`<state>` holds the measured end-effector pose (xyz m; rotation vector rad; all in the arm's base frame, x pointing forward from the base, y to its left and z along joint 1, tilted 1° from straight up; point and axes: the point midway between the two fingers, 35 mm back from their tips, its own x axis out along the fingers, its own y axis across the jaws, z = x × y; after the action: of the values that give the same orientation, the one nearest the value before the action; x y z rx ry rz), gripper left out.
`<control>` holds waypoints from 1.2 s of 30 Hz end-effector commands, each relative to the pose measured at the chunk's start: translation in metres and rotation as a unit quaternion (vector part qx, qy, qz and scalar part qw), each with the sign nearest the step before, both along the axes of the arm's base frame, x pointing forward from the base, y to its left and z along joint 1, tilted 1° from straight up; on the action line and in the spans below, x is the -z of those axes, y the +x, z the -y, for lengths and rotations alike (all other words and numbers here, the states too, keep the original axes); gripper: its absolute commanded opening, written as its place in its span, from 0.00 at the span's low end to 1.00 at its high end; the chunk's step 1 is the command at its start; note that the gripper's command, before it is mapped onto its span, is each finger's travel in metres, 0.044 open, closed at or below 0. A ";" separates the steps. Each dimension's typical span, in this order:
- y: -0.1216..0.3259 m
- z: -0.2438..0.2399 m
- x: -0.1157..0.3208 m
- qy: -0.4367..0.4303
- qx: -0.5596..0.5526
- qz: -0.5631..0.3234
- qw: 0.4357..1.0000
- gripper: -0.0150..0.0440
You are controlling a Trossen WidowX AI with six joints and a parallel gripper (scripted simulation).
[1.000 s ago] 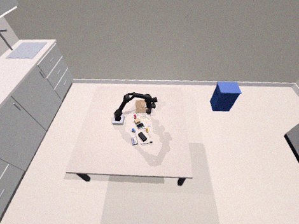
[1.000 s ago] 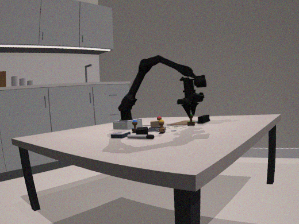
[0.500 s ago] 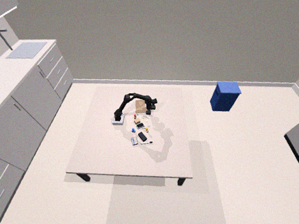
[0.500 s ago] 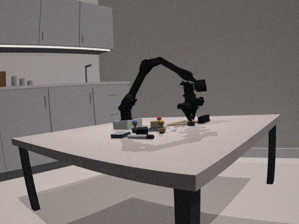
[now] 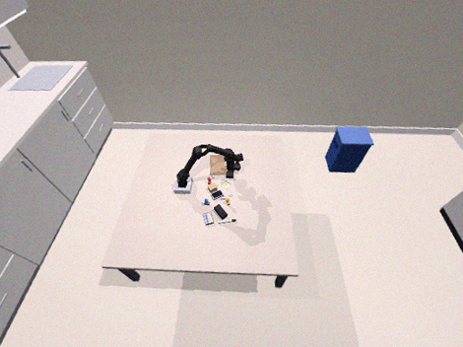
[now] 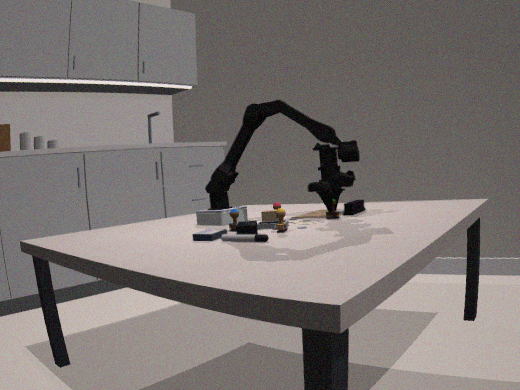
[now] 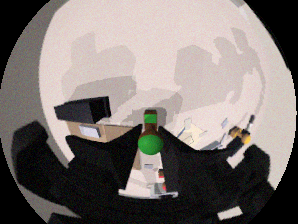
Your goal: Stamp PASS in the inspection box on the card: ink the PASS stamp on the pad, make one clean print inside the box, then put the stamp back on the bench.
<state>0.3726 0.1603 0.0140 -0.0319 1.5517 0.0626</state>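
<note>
My gripper (image 6: pixel 332 202) (image 7: pixel 150 127) (image 5: pixel 230 174) points straight down at the far side of the table and is shut on the green knob of a stamp (image 7: pixel 150 143) (image 6: pixel 332 214). The stamp stands upright, with its base at table level by a flat tan board (image 5: pixel 216 164) (image 6: pixel 311 214). A pale card (image 5: pixel 223 183) lies just in front of the board. It shows in the wrist view (image 7: pixel 143 179) between the fingers. A small dark pad in a pale frame (image 5: pixel 216 194) lies nearer the arm's base.
A black block (image 6: pixel 354 206) (image 7: pixel 83 110) lies close beside the gripper. Stamps with a red knob (image 6: pixel 276 205), a yellow knob (image 6: pixel 281 213) and a blue knob (image 6: pixel 234 212) stand near the middle of the table. A second black block (image 5: pixel 220 211), a flat case (image 5: pixel 208 218) and a pen (image 6: pixel 244 238) lie nearer the front.
</note>
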 end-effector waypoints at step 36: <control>0.001 -0.001 -0.015 0.002 0.000 0.000 1.000 0.25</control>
<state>0.3738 0.1602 0.0268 -0.0310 1.5517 0.0616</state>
